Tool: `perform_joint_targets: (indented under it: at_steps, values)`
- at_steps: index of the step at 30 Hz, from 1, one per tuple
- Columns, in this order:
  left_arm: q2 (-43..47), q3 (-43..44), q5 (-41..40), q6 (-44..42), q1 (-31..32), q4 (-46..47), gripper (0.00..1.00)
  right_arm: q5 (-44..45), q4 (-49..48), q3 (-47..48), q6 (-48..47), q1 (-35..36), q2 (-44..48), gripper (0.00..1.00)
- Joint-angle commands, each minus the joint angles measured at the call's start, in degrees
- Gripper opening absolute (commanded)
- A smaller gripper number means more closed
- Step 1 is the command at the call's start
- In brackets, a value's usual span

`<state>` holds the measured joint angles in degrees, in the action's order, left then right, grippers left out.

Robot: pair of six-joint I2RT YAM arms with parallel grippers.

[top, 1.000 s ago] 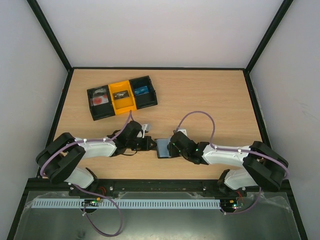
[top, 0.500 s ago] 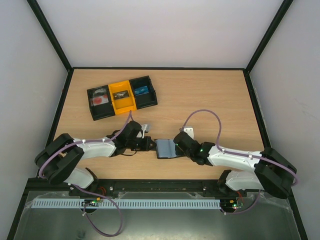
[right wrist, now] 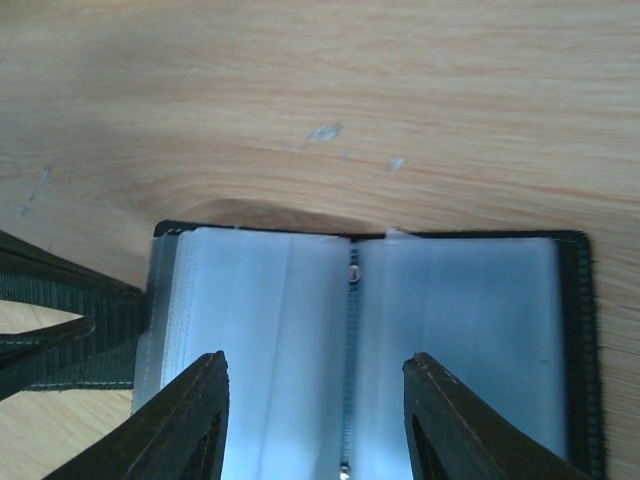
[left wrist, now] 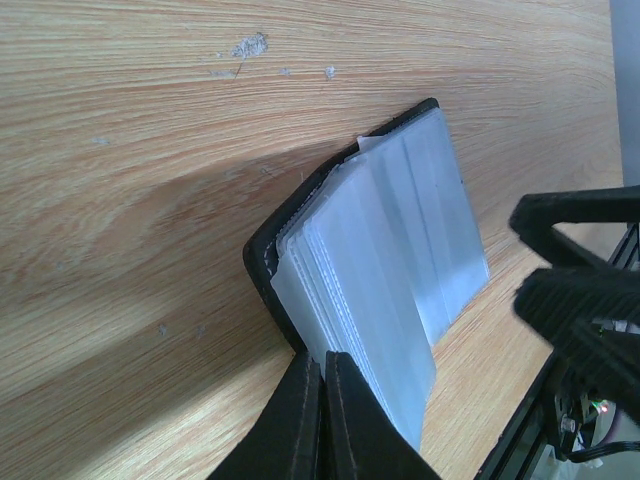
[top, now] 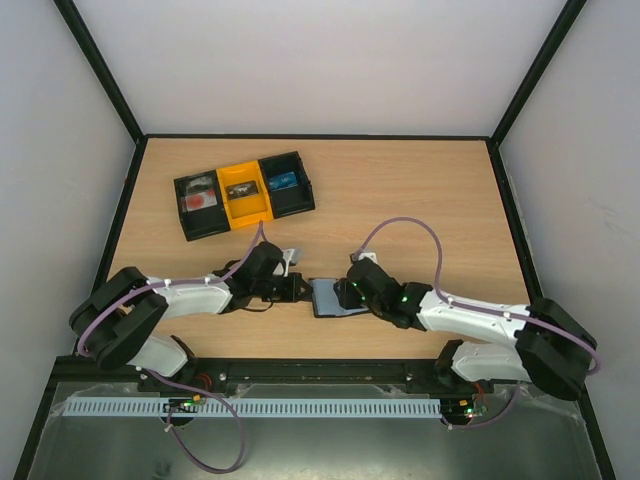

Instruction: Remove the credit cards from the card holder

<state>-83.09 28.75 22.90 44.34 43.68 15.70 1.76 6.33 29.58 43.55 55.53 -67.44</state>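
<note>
A: Looking for the card holder? It lies opened flat on the bench, near the front edge and about midway across, between the two arms.

B: And the cards?

A: None that I can pick out. The clear sleeves fan out from a black cover, pale and blank in both wrist views. Whether any pocket is filled, I cannot tell. No card lies loose on the bench beside it.

B: So how far along?

A: Early, by my reckoning. The holder is open and pinned, which is the preparation. The pulling-out itself looks not yet done.

B: Pinned by what?

A: The left pincer, its fingers together on the holder's left edge. The right pincer hovers over the open pages with its fingers apart, one above each page, gripping nothing.

B: Anything farther out?

A: A black-and-yellow tray, well apart at the far left, with small things in its three compartments, too small to name.
</note>
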Motion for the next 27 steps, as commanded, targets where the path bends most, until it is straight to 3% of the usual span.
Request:
perform_joint_targets:
  at_steps: [1, 7, 27]
  values:
    - [1.0, -0.8, 0.0, -0.4, 0.1, 0.1, 0.03, -5.2, -6.0, -0.5, 0.8, 0.3, -3.0, 0.50]
    - [0.7, -0.8, 0.0, -0.4, 0.1, 0.3, 0.03, -8.3, -8.9, -1.1, 1.0, 0.4, -6.1, 0.60]
    - [1.1, -1.1, 0.2, -0.4, 0.1, 0.5, 0.03, -8.5, -9.3, -0.5, -0.5, 1.4, -12.4, 0.64]
